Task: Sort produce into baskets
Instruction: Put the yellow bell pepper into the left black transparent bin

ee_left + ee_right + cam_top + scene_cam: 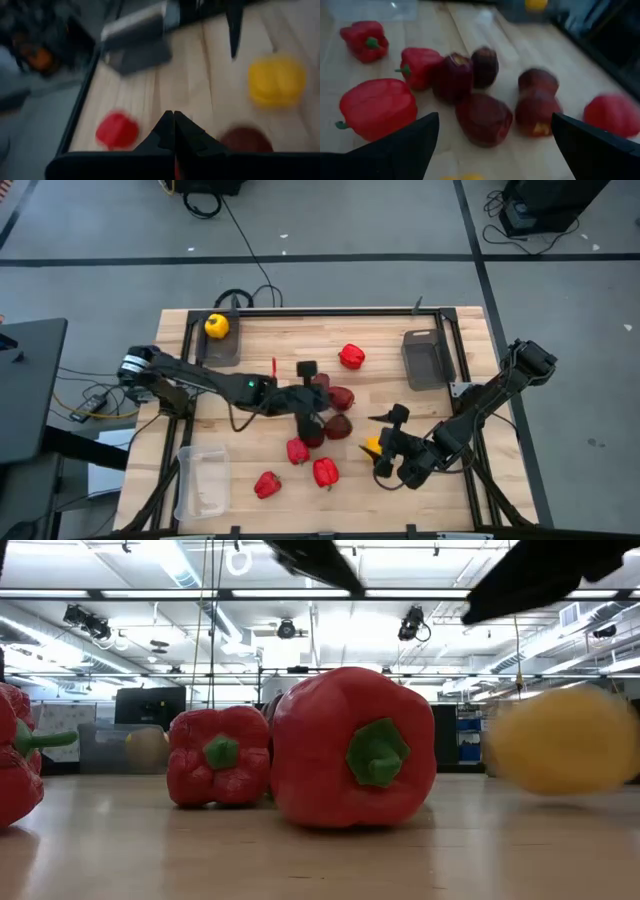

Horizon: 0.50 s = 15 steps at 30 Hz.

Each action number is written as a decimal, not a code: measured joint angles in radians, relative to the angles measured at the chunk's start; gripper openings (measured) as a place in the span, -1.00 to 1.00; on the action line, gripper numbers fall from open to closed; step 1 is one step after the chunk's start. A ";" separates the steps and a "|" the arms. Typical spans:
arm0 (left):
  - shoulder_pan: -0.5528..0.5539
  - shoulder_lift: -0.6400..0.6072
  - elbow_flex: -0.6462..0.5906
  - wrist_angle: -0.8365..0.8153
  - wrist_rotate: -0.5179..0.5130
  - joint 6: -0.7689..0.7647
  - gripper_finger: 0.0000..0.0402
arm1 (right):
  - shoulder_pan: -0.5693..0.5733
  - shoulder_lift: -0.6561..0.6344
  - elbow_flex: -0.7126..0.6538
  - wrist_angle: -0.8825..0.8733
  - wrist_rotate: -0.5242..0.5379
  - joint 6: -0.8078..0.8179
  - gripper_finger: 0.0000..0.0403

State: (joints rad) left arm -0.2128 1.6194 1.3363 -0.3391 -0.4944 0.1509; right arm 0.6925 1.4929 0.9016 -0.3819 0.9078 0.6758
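Yellow pepper (372, 447) just beside open right gripper (386, 442) jaws.

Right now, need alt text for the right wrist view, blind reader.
The right gripper hangs with its jaws wide apart above a wooden table, facing a cluster of dark maroon fruits. Three red bell peppers lie to one side of the cluster and another red pepper to the other.
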 joint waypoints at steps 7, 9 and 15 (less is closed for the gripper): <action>0.043 -0.129 0.016 -0.203 -0.042 -0.157 -0.99 | 0.008 0.000 -0.010 -0.044 0.007 0.031 0.95; 0.043 -0.126 0.016 -0.191 -0.024 -0.161 -0.99 | 0.008 -0.003 -0.008 -0.055 0.018 0.019 0.95; 0.046 -0.070 -0.040 -0.074 0.032 -0.154 -1.00 | 0.009 -0.070 0.054 -0.240 -0.129 0.106 0.95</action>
State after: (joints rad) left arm -0.1671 1.5498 1.2964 -0.4129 -0.4624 -0.0027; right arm 0.7017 1.4225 0.9559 -0.6222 0.7787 0.7813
